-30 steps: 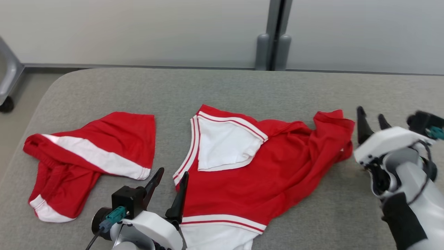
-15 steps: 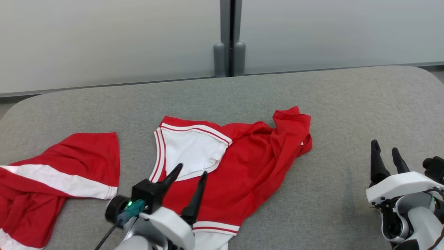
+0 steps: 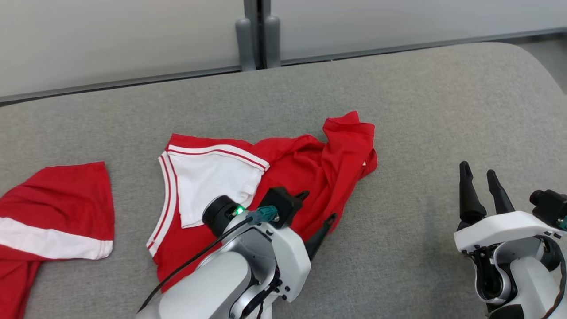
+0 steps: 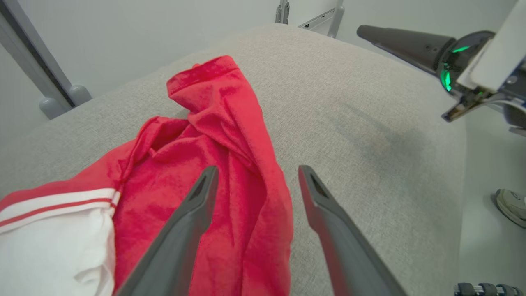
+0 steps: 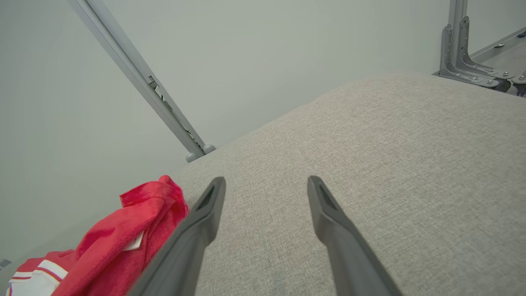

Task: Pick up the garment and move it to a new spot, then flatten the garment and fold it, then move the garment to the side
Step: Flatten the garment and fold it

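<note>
The garment point(image 3: 301, 164) is a red top with white panels and striped trim, lying crumpled on the grey padded table point(image 3: 421, 110). My left gripper point(image 3: 319, 205) hovers open over its lower right edge, fingers pointing right and away. In the left wrist view the two fingers straddle the red fabric's edge point(image 4: 222, 119), and the left gripper point(image 4: 257, 168) holds nothing. Off to the right my right gripper point(image 3: 477, 168) is open above bare table. The right wrist view has that gripper point(image 5: 266, 179) over grey cloth, with the garment point(image 5: 119, 242) at its lower left.
A second red garment with a white band point(image 3: 57, 208) lies at the table's left. A grey post point(image 3: 253, 31) stands against the wall behind. The table's rounded corner point(image 3: 540, 66) is at the far right. A shoe point(image 4: 511, 205) is on the floor beyond the table.
The camera has swung to the right, shifting the whole picture left. My left gripper has moved from the garment's left edge across to its right side, still open. The right gripper stays open.
</note>
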`<state>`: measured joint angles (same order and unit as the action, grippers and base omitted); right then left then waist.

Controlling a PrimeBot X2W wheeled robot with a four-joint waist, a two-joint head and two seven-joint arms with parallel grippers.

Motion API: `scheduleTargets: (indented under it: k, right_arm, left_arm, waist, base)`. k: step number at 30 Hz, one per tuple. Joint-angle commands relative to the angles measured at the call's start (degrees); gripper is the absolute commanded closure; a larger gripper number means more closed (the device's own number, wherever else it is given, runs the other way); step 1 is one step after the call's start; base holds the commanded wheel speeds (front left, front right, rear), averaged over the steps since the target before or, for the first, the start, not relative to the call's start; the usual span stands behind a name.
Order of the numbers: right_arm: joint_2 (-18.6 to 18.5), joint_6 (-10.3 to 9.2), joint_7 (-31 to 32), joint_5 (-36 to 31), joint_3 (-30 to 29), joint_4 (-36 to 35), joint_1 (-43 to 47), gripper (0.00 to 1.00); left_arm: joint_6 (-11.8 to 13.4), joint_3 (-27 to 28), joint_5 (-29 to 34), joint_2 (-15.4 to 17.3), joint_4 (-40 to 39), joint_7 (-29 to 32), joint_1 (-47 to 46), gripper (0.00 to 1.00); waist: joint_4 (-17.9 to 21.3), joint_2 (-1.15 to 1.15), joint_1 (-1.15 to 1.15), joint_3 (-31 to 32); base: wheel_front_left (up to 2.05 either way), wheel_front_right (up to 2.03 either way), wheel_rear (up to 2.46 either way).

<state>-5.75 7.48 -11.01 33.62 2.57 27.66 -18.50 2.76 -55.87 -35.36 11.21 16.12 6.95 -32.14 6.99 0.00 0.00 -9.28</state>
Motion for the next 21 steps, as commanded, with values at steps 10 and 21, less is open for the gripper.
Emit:
scheduleTargets:
  k: [10,21]
  right_arm:
    - [1.69,0.03,0.35,-0.89,-1.00,-1.56,-0.28,0.00]
    - [1.88,0.03,1.88,-2.06,-2.19,-1.60,1.84,0.00]
  left_arm:
    - [-1.78,-0.24,-1.30,-3.64,7.11,-0.49,-3.71,0.78]
    - [0.77,5.30,-6.73,-1.49,5.97,-4.59,2.39,1.00]
  waist:
    - [1.63,0.00,0.00,-3.07]
    - [-3.24,0.00,0.00,0.69]
  base:
    - [0.00,0.00,0.00]
    - [0.00,0.00,0.00]
